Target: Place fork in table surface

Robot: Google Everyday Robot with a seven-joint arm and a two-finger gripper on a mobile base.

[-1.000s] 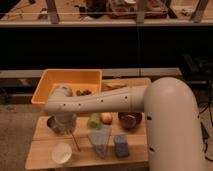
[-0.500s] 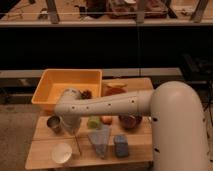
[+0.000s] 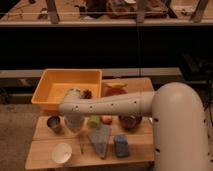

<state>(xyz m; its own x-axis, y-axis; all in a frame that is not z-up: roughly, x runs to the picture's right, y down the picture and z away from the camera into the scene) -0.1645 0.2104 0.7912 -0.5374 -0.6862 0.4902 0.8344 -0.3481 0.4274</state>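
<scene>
Camera view shows you the white arm (image 3: 150, 107) reaching left across the table surface (image 3: 45, 150), with the gripper (image 3: 74, 120) hanging low near the left side, just in front of the yellow tub (image 3: 55, 85). You cannot tell how its fingers stand. A thin fork (image 3: 81, 147) lies flat near the front edge, between the white bowl (image 3: 61, 152) and the blue-grey cloth (image 3: 100, 140). A small dark cup (image 3: 53, 123) stands by the left edge.

table surface (image 3: 45, 141): matt planked wood | tub (image 3: 50, 90): glossy yellow plastic | fork (image 3: 81, 148): thin metal | gripper (image 3: 74, 121), above table's left: pale, smooth | arm (image 3: 115, 105): smooth matt white shell
</scene>
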